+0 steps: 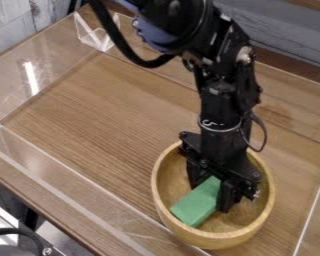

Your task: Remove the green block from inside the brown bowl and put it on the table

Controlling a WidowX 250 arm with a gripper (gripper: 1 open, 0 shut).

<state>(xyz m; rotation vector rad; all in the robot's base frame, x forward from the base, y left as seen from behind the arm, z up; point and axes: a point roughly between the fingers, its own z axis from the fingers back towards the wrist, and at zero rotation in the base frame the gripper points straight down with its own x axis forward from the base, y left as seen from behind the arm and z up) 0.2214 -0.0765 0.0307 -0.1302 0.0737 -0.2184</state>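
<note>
A bright green block (199, 203) lies tilted inside the round light-brown wooden bowl (167, 196) at the front right of the table (109, 110). My black gripper (218, 190) reaches straight down into the bowl, its fingers shut on the upper end of the green block. The block's lower end shows below the fingers and seems to rest on the bowl's floor. The arm rises above the bowl toward the top of the view.
Clear plastic walls (43, 60) run along the table's edges, with a clear bracket at the back left. Open wood-grain tabletop stretches to the left of and behind the bowl. The bowl sits close to the front right edge.
</note>
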